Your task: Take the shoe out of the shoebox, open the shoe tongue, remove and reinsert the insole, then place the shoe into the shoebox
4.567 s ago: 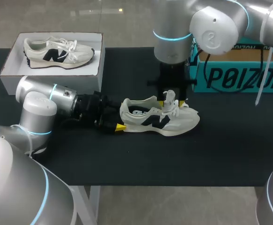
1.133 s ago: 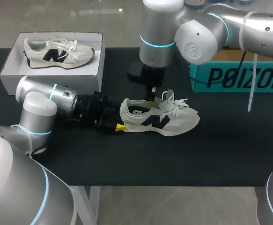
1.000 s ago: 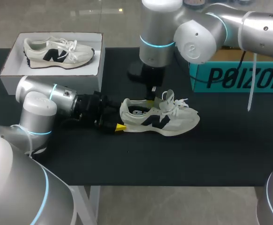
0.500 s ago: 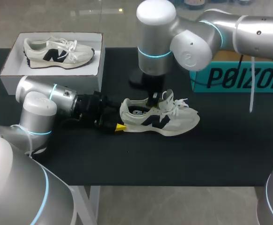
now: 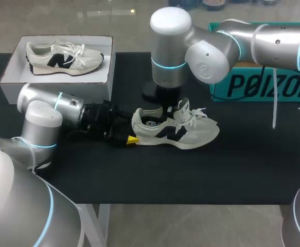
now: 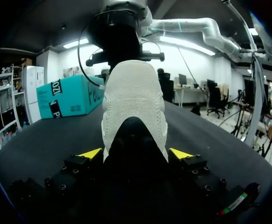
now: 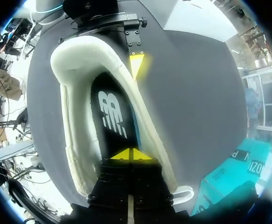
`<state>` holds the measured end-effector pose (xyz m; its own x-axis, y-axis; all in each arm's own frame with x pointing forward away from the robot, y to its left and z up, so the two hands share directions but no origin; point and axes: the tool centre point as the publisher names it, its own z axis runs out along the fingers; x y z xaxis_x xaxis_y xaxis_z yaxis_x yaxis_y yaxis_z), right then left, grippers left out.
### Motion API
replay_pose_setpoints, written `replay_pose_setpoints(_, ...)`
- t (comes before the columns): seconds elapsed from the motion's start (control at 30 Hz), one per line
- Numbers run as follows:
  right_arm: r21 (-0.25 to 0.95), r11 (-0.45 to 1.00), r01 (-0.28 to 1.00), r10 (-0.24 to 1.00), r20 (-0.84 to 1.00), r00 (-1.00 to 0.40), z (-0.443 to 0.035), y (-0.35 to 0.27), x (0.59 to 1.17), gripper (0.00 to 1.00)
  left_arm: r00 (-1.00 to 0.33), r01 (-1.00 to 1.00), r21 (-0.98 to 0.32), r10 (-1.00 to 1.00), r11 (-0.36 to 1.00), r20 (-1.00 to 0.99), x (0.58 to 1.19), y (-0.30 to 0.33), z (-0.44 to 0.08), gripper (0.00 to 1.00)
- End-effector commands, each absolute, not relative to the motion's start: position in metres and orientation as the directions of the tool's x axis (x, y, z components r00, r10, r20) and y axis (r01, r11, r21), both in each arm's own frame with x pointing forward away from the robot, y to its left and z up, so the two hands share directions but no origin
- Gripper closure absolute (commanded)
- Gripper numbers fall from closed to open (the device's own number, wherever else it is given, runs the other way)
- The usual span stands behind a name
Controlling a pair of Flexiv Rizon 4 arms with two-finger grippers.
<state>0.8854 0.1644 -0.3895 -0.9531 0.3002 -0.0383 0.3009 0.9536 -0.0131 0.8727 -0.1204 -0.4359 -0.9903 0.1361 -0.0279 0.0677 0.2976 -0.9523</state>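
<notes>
The cream shoe (image 5: 191,135) with a dark side logo lies on its sole on the black table, toe toward the right. My left gripper (image 5: 126,135) lies flat behind it, and its yellow fingertips (image 6: 90,153) press the heel (image 6: 133,102) from both sides. My right gripper (image 5: 169,109) hangs from above at the shoe's opening, just behind the raised tongue and laces. In the right wrist view this right gripper (image 7: 132,154) is shut, its tips together inside the collar (image 7: 63,60), just over the black insole (image 7: 112,116), with nothing visibly in them.
A white shoebox (image 5: 12,64) at the back left holds a second, matching shoe (image 5: 62,56). A teal box (image 5: 263,85) stands at the back right, behind my right arm. Bare black tabletop lies in front of the shoe.
My right arm has swung left and lowered, bringing its shut gripper down to the shoe's opening. The left arm and the shoe have not moved.
</notes>
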Motion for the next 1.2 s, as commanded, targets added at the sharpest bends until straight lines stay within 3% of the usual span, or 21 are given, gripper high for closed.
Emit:
replay_pose_setpoints(0.03, -0.017, 0.951, 0.31, 0.309, -0.032, -0.951, -0.393, 0.164, 0.89, 0.8, -0.99, 0.068, -0.951, 0.136, 0.302, -0.028, 0.872, -0.121, -0.436, 1.0)
replay_pose_setpoints(0.07, -0.017, 0.95, 0.311, 0.31, -0.032, -0.95, -0.393, 0.163, 0.891, 0.62, -0.99, 0.068, -0.951, 0.136, 0.302, -0.028, 0.872, -0.121, -0.436, 1.0)
replay_pose_setpoints(0.17, -0.017, 0.949, 0.315, 0.315, -0.03, -0.949, -0.392, 0.162, 0.892, 0.55, -0.99, 0.068, -0.951, 0.136, 0.302, -0.028, 0.872, -0.121, -0.436, 1.0)
replay_pose_setpoints(0.4, -0.013, 0.947, 0.322, 0.322, -0.027, -0.946, -0.392, 0.16, 0.892, 0.57, -0.99, 0.068, -0.951, 0.136, 0.302, -0.028, 0.872, -0.121, -0.436, 1.0)
replay_pose_setpoints(0.93, -0.021, 0.959, 0.284, 0.284, 0.017, -0.959, -0.434, 0.18, 0.887, 0.51, -0.99, 0.068, -0.951, 0.136, 0.302, -0.028, 0.872, -0.121, -0.436, 1.0)
replay_pose_setpoints(1.0, -0.025, 0.96, 0.279, 0.279, 0.028, -0.96, -0.439, 0.181, 0.884, 0.56, -0.99, 0.068, -0.951, 0.136, 0.302, -0.028, 0.872, -0.121, -0.436, 1.0)
replay_pose_setpoints(1.07, -0.031, 0.962, 0.27, 0.271, 0.035, -0.962, -0.441, 0.183, 0.881, 0.72, -0.99, 0.068, -0.951, 0.136, 0.302, -0.028, 0.872, -0.121, -0.436, 1.0)
replay_pose_setpoints(1.1, -0.036, 0.964, 0.264, 0.265, 0.038, -0.963, -0.441, 0.184, 0.879, 1.0, -0.99, 0.068, -0.951, 0.136, 0.302, -0.028, 0.872, -0.121, -0.436, 1.0)
replay_pose_setpoints(1.2, -0.037, 0.965, 0.26, 0.262, 0.053, -0.964, -0.439, 0.183, 0.876, 1.0, -0.99, 0.068, -0.951, 0.136, 0.302, -0.028, 0.872, -0.121, -0.436, 1.0)
